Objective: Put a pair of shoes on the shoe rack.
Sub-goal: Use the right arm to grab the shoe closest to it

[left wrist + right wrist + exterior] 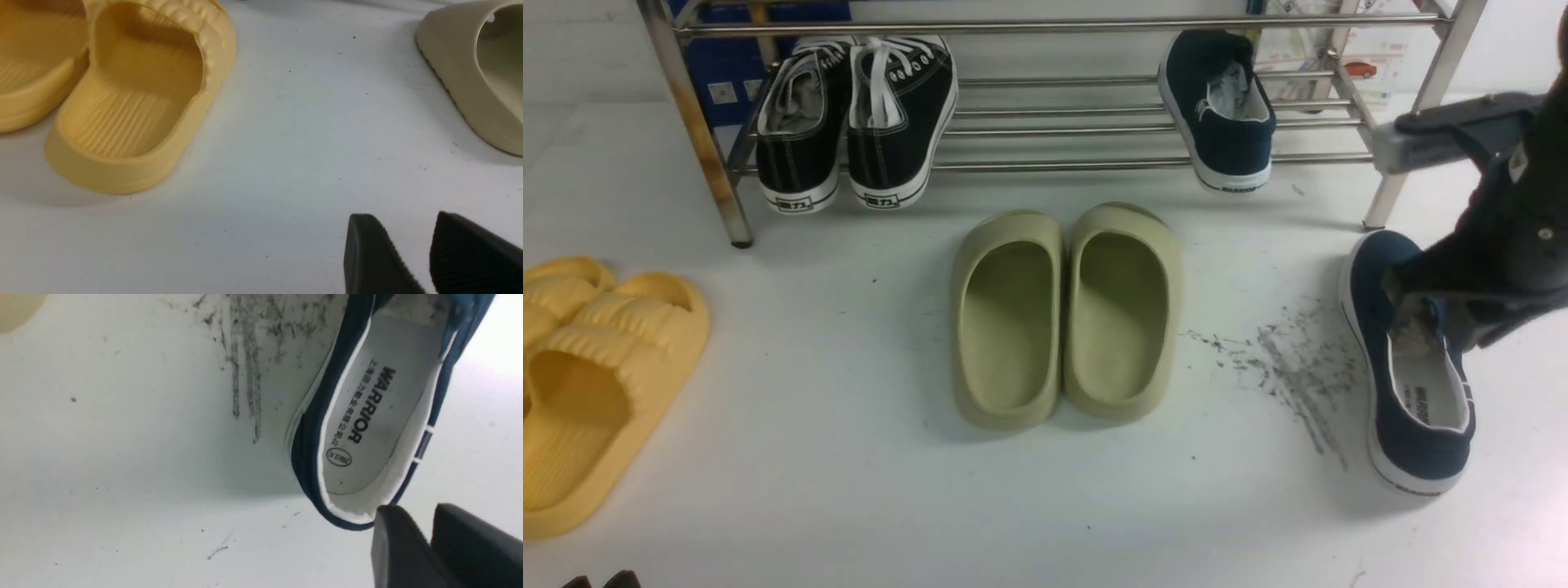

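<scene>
Right tool (429,539) nearly closed, empty, above heel of navy shoe (1417,384) at right; open wider, clamp heel rim, carry far to shoe rack (1094,163).

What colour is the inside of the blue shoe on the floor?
White, with black writing, inside the blue shoe. The right wrist view shows it best.

Navy shoes (1417,392) w/ white soles; olive slippers (1066,314); yellow slippers (596,392).

Two navy shoes (1413,392) (1217,110), two black sneakers (800,122) (898,114), two green slippers (1009,318) (1123,310), two yellow slippers (596,392) (556,290), one rack (1054,26).
</scene>
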Tool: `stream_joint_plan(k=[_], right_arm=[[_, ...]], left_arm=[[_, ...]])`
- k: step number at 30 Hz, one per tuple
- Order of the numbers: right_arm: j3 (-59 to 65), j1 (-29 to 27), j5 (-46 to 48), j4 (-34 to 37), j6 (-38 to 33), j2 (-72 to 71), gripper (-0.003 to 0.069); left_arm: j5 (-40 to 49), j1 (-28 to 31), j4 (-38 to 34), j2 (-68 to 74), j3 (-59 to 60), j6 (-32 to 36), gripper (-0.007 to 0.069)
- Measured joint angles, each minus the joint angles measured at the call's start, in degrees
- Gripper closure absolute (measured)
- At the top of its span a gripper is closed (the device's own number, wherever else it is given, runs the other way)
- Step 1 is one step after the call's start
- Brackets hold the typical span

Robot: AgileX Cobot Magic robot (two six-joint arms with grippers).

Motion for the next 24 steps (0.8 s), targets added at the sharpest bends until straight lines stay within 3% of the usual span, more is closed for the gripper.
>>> stream_joint_plan(k=[6, 9, 12, 20, 22, 24], right_arm=[[7.0, 0.1, -6.5, 0.3, 5.2, 0.9, 0.0261], [7.4, 1.5, -8.1, -0.4, 6.4, 2.5, 0.0201], [7.4, 4.5, -9.5, -3.3, 8.3, 5.2, 0.0188], [7.4, 5.6, -11.9, -9.5, 14.9, 12.0, 0.0256], [7.4, 5.7, -13.6, -9.5, 15.2, 12.1, 0.0333], [7.4, 5.7, -14.7, -9.8, 15.2, 12.1, 0.0456]], left_arm=[[0.0, 0.0, 0.0, 0.0, 0.0, 0.0, 0.0386], [0.0, 0.0, 0.0, 0.0, 0.0, 0.0, 0.0386], [0.0, 0.0, 0.0, 0.0, 0.0, 0.0, 0.0386], [0.0, 0.0, 0.0, 0.0, 0.0, 0.0, 0.0386], [0.0, 0.0, 0.0, 0.0, 0.0, 0.0, 0.0386], [0.0, 0.0, 0.0, 0.0, 0.0, 0.0, 0.0386]])
